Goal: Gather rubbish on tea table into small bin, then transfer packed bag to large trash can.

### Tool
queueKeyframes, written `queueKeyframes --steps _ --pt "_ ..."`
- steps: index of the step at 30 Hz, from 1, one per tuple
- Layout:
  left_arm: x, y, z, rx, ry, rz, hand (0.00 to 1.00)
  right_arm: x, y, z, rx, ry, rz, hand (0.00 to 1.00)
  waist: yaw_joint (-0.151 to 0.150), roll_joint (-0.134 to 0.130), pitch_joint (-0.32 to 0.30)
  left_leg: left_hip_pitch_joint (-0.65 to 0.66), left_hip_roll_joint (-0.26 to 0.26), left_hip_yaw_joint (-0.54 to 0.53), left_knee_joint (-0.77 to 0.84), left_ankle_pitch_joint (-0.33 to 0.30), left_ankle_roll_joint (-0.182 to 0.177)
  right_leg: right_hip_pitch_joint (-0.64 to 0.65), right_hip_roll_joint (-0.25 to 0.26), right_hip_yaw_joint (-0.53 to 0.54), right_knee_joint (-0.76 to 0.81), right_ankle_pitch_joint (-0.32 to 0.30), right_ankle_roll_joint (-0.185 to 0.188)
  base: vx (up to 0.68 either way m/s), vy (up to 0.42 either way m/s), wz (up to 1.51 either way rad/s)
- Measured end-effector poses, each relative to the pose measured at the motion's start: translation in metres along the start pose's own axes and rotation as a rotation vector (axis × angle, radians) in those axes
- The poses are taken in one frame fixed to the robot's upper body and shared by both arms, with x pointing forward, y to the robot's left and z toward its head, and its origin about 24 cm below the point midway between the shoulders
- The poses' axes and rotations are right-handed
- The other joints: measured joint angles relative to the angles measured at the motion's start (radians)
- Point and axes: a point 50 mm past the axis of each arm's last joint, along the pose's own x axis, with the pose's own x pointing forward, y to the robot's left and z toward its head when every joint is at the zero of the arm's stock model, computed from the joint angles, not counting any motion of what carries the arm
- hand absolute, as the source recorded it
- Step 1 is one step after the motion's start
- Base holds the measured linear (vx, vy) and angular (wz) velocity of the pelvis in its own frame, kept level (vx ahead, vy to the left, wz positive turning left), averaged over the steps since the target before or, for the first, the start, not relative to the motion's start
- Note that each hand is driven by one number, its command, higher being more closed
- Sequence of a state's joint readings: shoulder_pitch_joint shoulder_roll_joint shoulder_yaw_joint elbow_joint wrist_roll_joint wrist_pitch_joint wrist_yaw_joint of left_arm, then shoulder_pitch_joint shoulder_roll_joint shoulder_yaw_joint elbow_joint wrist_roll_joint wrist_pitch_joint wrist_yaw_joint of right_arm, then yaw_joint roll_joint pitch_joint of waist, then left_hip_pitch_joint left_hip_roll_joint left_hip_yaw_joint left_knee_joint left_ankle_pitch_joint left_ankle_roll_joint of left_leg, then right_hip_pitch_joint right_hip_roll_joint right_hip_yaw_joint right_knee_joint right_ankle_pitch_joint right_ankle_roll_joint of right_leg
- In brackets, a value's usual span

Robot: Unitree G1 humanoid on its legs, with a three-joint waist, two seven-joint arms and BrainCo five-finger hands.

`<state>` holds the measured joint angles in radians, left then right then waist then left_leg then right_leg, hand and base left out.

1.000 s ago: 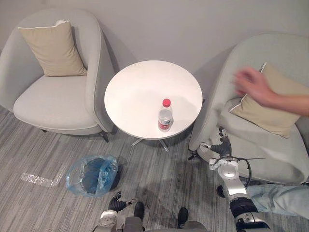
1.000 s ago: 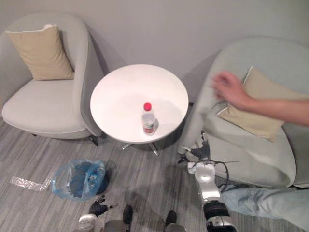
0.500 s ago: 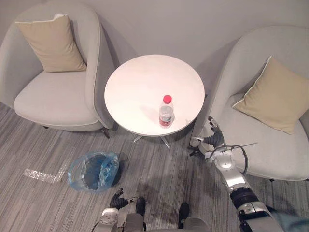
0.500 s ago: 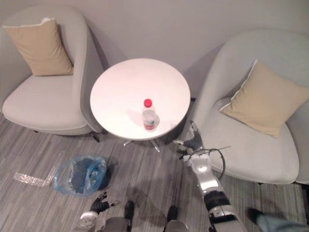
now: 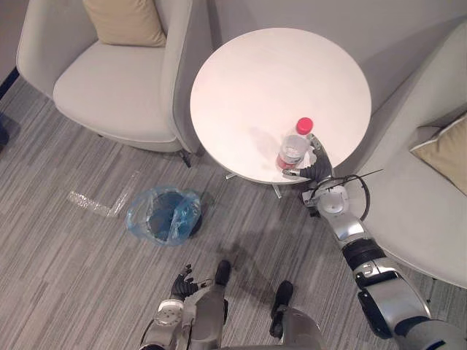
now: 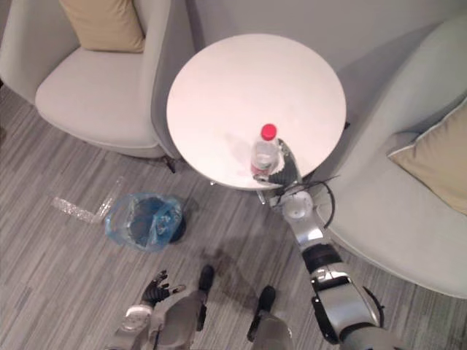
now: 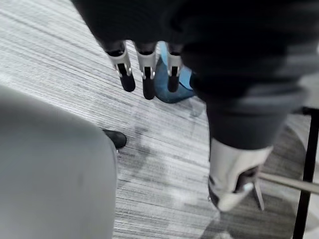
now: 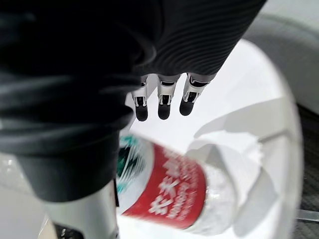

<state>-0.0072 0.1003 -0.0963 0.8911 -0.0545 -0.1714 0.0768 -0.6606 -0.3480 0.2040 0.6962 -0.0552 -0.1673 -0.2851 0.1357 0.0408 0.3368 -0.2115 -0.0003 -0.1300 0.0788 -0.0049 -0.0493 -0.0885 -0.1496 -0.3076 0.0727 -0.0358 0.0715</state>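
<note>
Right wrist view: bottle [image 8: 215,200], white-printed red label [image 8: 167,188], beside outstretched right hand [image 8: 160,97].

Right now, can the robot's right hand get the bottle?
Probably yes. The right hand is open, right beside the bottle near the table edge, and nothing stands between them.

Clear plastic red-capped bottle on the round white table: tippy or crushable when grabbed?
The clear plastic red-capped bottle stands upright, tall and narrow, so a push near its top would probably tip it. Round and close to the round white table's near edge, it could then roll off. Its clear wall likely dents under a squeeze.
</note>
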Motion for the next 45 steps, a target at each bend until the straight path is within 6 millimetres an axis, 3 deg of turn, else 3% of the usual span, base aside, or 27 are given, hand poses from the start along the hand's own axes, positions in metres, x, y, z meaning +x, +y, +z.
queueKeyframes --steps 1,6,14,22,26,30,36,41,45 --pt "0.001 0.000 0.003 -0.009 -0.006 0.002 0.00 0.003 -0.001 0.004 0.017 -0.008 -0.013 1.00 0.003 0.001 0.012 -0.006 -0.006 -0.009 0.005 0.000 0.000 0.000 -0.005 -0.007 0.005 -0.010 0.002 -0.07 0.016 0.24" --pt "0.003 -0.001 0.007 -0.038 -0.015 0.008 0.00 0.011 -0.008 0.011 0.038 -0.011 -0.080 1.00 0.021 0.004 0.018 -0.040 -0.010 -0.030 0.013 0.002 -0.002 -0.031 -0.009 -0.017 0.026 -0.025 0.004 -0.04 0.004 0.11" --pt "0.003 -0.001 0.006 -0.063 -0.010 0.010 0.00 0.016 -0.023 0.017 0.144 -0.008 -0.188 1.00 0.024 0.004 0.018 -0.043 -0.011 -0.061 0.013 0.007 -0.005 -0.021 -0.008 -0.044 0.026 -0.027 0.001 0.00 -0.005 0.10" --pt "0.002 -0.003 0.002 -0.041 0.012 -0.002 0.00 -0.033 -0.006 0.005 0.226 -0.052 -0.123 1.00 0.012 0.001 0.016 0.022 -0.006 -0.030 -0.006 0.007 -0.005 0.022 -0.012 -0.006 0.023 -0.025 0.003 0.00 0.009 -0.10" --pt "0.001 0.000 -0.003 -0.003 0.034 -0.008 0.00 -0.061 -0.001 -0.002 0.248 -0.058 -0.091 1.00 -0.027 -0.007 0.009 0.045 -0.003 0.001 -0.015 0.007 -0.005 0.028 -0.014 0.023 0.016 -0.017 0.017 -0.04 0.016 -0.24" --pt "-0.003 0.004 -0.016 0.042 0.086 -0.014 0.00 -0.101 0.015 -0.020 0.274 0.012 -0.035 1.00 -0.050 -0.041 -0.047 0.093 0.007 0.054 -0.047 0.007 -0.005 0.048 -0.007 0.076 -0.019 -0.011 0.025 -0.04 0.001 -0.39" --pt "-0.010 0.006 -0.035 0.073 0.167 -0.016 0.00 -0.144 0.026 -0.035 0.276 0.089 0.040 1.00 -0.085 -0.052 -0.127 0.159 0.013 0.134 -0.077 0.003 -0.001 0.057 0.001 0.161 -0.034 0.007 0.029 -0.04 0.012 -0.42" --pt "-0.012 0.006 -0.040 0.084 0.192 -0.022 0.00 -0.159 0.034 -0.043 0.283 0.143 0.073 1.00 -0.092 -0.052 -0.140 0.194 0.019 0.182 -0.076 -0.003 0.003 0.046 0.003 0.213 0.004 0.005 0.030 -0.06 0.013 -0.33" --pt "-0.012 0.004 -0.041 0.124 0.196 -0.044 0.00 -0.161 0.040 -0.041 0.274 0.137 0.103 1.00 -0.117 -0.053 -0.144 0.173 -0.002 0.159 -0.033 -0.020 0.009 -0.016 -0.025 0.233 0.170 -0.075 0.042 -0.09 -0.003 0.14"
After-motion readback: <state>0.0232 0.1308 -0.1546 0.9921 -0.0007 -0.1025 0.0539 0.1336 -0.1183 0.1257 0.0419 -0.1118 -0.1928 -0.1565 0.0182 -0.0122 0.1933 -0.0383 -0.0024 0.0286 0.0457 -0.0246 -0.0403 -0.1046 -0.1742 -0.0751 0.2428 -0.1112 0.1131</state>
